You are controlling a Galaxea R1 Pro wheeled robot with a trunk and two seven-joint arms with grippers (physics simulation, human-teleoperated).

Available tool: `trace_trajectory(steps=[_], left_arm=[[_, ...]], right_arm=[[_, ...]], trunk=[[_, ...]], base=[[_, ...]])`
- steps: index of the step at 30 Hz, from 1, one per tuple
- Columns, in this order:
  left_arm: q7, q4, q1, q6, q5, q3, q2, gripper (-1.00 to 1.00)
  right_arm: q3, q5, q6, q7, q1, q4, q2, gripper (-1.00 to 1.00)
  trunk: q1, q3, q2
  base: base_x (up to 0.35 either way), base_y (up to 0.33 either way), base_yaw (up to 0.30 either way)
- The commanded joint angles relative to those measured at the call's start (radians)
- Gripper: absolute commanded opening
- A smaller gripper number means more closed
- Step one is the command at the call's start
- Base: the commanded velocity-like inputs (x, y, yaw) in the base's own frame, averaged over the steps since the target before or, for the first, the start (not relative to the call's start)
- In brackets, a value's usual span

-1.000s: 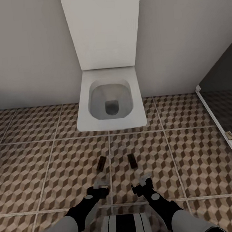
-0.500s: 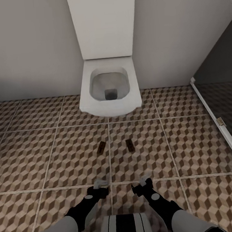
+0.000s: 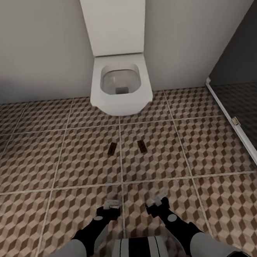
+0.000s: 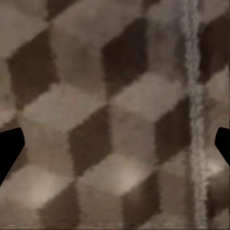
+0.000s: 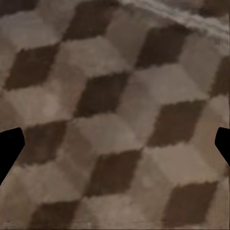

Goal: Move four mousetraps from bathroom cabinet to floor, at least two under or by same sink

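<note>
In the head view, the whole picture is seen to have shifted against the earlier pictures: the white toilet (image 3: pixel 120 84) is now smaller and higher, and more floor is shown, so the camera has moved back while the things lie as before. Two mousetraps are seen on the bathroom floor (image 3: pixel 49 162), well ahead of both pincers: the left mousetrap (image 3: pixel 112 148) ahead of the left gripper (image 3: pixel 111 203), the right mousetrap (image 3: pixel 142 146) ahead of the right gripper (image 3: pixel 161 199), one on each side of a pale grout line. Both traps lie flat, apart from each other and between the pincers and the toilet. Nothing is held in either pincer, and both hang low over the tiles. A grey wall (image 3: pixel 31 47) is seen behind the toilet, and a dark glass panel with a white frame (image 3: pixel 237 126) far to the right of the right gripper. In the left wrist view, the cube-pattern tiles and one grout line (image 4: pixel 191 115) are seen between the dark fingertips (image 4: pixel 8 148), which stand wide apart. In the right wrist view, the fingertips (image 5: pixel 8 148) are likewise spread, with only tiles between them.
</note>
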State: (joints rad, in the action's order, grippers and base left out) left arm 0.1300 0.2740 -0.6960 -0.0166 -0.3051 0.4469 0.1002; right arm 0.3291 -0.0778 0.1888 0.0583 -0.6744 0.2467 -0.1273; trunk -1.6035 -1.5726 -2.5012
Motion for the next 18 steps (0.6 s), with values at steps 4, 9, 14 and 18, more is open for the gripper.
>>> trace_trajectory(steps=[4,9,14,18], left_arm=[[0.006,0.003,0.0,-0.002,-0.009,0.008,-0.001,1.0],[0.006,0.006,0.0,-0.002,-0.009,0.008,-0.003,1.0],[0.006,0.007,0.0,-0.001,-0.008,0.007,-0.003,1.0],[0.006,0.008,0.0,-0.002,-0.008,0.007,-0.004,1.0]], right_arm=[[0.002,-0.008,0.003,0.006,-0.001,-0.001,0.0,1.0],[0.002,-0.008,0.005,0.006,-0.001,-0.001,0.0,1.0],[0.002,-0.009,0.014,0.006,-0.001,0.0,0.0,1.0],[0.002,-0.009,0.032,0.006,-0.001,0.0,0.0,1.0]], trunk=[[0.001,0.0,0.0],[0.001,0.0,0.0],[0.001,0.0,0.0],[0.001,0.0,0.0]], base=[[-0.334,0.0,0.0],[-0.16,0.0,0.0],[-0.049,0.0,0.0],[-0.016,0.0,0.0]])
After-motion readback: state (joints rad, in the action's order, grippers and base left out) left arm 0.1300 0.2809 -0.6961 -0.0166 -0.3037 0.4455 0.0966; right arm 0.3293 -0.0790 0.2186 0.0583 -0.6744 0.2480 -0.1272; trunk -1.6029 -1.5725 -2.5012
